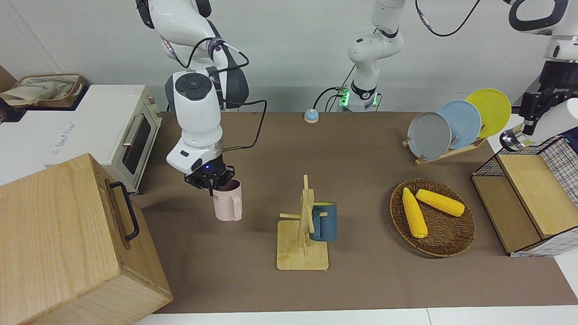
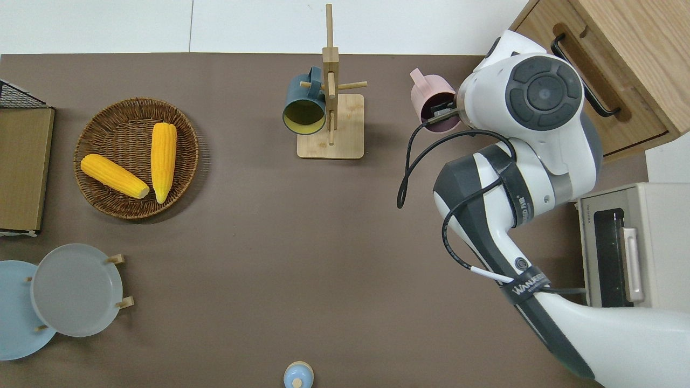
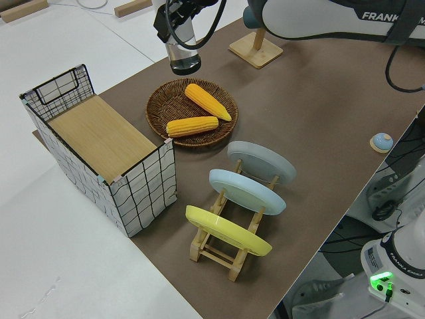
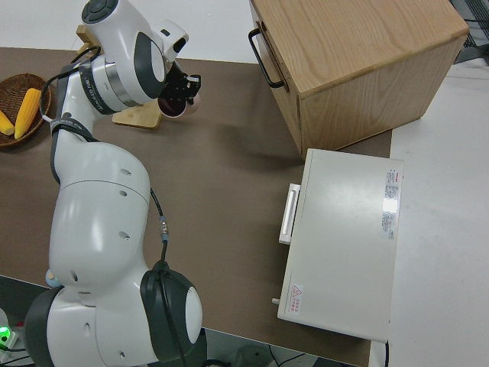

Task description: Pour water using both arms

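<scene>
My right gripper (image 1: 210,184) is shut on the rim of a pink mug (image 1: 228,201). It holds the mug upright over the brown mat, between the wooden mug rack (image 1: 302,253) and the wooden cabinet (image 1: 67,239). The overhead view shows the mug (image 2: 428,92) with the gripper (image 2: 442,108) on its rim. A dark blue mug (image 1: 324,221) hangs on the rack. My left gripper (image 3: 178,36) is shut on a white and clear bottle (image 3: 184,58) and holds it up in the air near the wicker basket (image 3: 156,109). The bottle (image 1: 511,140) also shows in the front view. It is outside the overhead view.
The wicker basket (image 1: 451,250) holds two corn cobs. A wire basket with a wooden lid (image 1: 528,198) stands at the left arm's end. A plate rack (image 1: 451,124) and a small bell (image 1: 310,116) stand nearer the robots. A toaster oven (image 1: 113,131) is beside the cabinet.
</scene>
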Motion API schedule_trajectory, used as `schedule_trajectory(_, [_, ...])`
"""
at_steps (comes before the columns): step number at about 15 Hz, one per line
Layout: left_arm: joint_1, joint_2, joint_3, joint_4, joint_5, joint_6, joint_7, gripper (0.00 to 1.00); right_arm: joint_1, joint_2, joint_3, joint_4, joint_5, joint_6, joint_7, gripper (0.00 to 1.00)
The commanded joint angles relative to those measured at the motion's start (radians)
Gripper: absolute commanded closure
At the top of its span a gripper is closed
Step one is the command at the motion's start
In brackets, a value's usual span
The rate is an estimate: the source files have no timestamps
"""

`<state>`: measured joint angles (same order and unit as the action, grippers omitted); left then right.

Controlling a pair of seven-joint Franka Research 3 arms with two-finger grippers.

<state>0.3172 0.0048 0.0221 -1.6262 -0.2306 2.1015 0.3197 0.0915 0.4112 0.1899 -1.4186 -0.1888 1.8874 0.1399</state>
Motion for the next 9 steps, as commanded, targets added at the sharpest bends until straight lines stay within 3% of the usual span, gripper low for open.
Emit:
schedule_trajectory(1, [-0.056, -0.138, -0.026, -0.17, 0.076, 0.023, -0.115, 1.0, 0.005, -0.02, 0.02, -0.029, 0.07, -0.12, 0.067, 1.0])
schedule_trajectory(4, [-0.056, -0.225, -0.082, -0.295, 0.097, 0.031, -0.154, 1.0, 0.089, -0.005, 0.02, -0.066, 0.146, -0.125, 0.237, 1.0])
schedule_trajectory(6, [-0.058, -0.284, -0.112, -0.387, 0.102, 0.063, -0.183, 1.0, 0.149, 0.018, 0.02, -0.06, 0.193, -0.119, 0.363, 1.0])
schedule_trajectory(9, [-0.058, -0.354, -0.148, -0.498, 0.102, 0.083, -0.191, 1.0, 0.223, 0.038, 0.02, -0.051, 0.288, -0.108, 0.467, 1.0])
